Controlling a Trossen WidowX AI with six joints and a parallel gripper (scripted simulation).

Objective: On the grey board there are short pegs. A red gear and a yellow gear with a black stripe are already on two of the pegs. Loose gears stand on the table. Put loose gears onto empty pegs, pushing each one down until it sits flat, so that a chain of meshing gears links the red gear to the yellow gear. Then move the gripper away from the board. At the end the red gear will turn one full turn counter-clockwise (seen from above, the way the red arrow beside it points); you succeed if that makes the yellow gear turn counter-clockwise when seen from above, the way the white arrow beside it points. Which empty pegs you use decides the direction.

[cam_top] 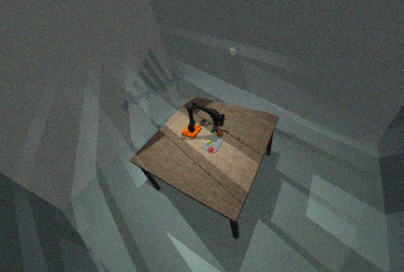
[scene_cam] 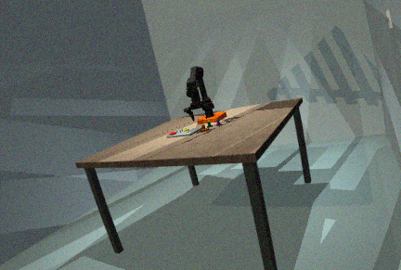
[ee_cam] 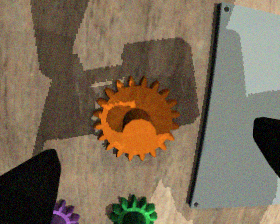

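The orange gear (ee_cam: pixel 160 112) (cam_top: pixel 219 134) (scene_cam: pixel 202 128) stands on the table beside the grey board (ee_cam: pixel 240 150) (cam_top: pixel 218 143) (scene_cam: pixel 192 133). My gripper (ee_cam: pixel 159 143) is open and empty above the orange gear, which shows between its dark fingertips in the wrist view. The green gear (ee_cam: pixel 133 216) (scene_cam: pixel 209 124) and purple gear (ee_cam: pixel 64 215) (scene_cam: pixel 219 123) stand near it, cut off by the wrist view's lower edge. The red gear (cam_top: pixel 211 150) (scene_cam: pixel 173 134) and yellow gear (cam_top: pixel 209 142) (scene_cam: pixel 187 129) are on the board. The pegs are too small to make out.
The arm's orange base (cam_top: pixel 191 131) (scene_cam: pixel 218 117) stands on the wooden table (cam_top: pixel 187 159) (scene_cam: pixel 232 144) near the board. In the wrist view, the board's dark edge runs right of the orange gear. Shadows of the arm fall across the table around that gear.
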